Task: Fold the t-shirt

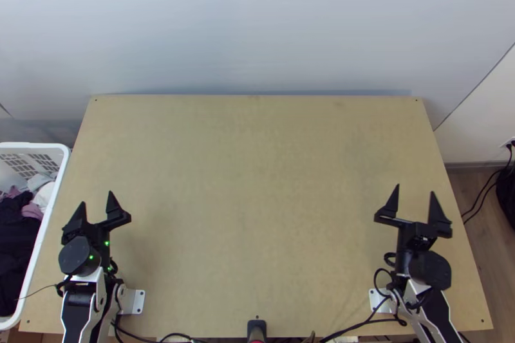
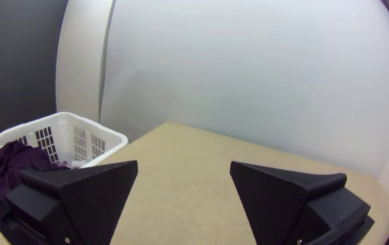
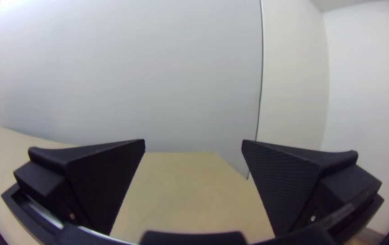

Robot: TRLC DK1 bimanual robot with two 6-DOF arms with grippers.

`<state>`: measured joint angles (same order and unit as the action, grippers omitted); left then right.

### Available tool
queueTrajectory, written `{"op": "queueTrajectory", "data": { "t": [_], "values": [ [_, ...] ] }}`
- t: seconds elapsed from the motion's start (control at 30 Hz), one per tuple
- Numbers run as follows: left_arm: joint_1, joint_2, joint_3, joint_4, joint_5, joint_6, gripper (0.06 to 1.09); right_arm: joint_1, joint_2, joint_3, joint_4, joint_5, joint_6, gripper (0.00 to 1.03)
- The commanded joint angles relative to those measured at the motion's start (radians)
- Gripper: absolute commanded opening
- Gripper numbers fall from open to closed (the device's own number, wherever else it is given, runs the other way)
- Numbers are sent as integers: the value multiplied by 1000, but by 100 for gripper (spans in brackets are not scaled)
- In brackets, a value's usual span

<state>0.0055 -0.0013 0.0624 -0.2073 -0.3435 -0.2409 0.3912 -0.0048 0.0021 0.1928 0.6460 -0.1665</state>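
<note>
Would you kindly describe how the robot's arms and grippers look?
The left arm and right arm have white-and-black links, rounded black joints and black cables; small green lights mark the left one. The left gripper and right gripper are black, with wide, tapering fingers.

Top view: high vantage over the 6 o'clock edge of the table, directed steeply down, distant enough to include all four edges, the pale wall at 12 and part of the basket at 9. Left wrist view: low, close vantage between 8 and 9, facing roughly 12; basket and table's 10 o'clock corner shared with the top view. Right wrist view: low, between 3 and 4, facing roughly 12; wall and table shared by all three.
</note>
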Motion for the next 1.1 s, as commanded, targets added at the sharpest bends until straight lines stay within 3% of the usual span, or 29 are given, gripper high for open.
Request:
{"op": "queueTrajectory", "data": {
  "t": [0.0, 0.1, 0.33, 0.53, 0.77, 0.97, 1.07],
  "values": [
    [21, 1, 2, 72, -35, 189, 105, -2, 2, 55, 145, 3, -226, 99],
    [21, 3, 31, 105, 15, 310, 105, 81, 37, 137, 85, 11, -223, 99],
    [33, 113, 206, 39, 9, 310, 105, 285, 213, 328, 36, 165, -191, 99],
    [186, 474, 521, -58, 5, 275, 105, 288, 229, 358, 76, 169, -212, 99],
    [404, 682, 688, -70, 34, 227, 105, 256, 284, 421, -101, 231, -199, 99],
    [823, 883, 741, -95, 285, 215, 105, 227, 285, 430, -122, 231, -188, 99],
    [982, 1031, 760, -104, 345, 216, 105, 229, 293, 449, -181, 231, -134, 99]
  ]
}}
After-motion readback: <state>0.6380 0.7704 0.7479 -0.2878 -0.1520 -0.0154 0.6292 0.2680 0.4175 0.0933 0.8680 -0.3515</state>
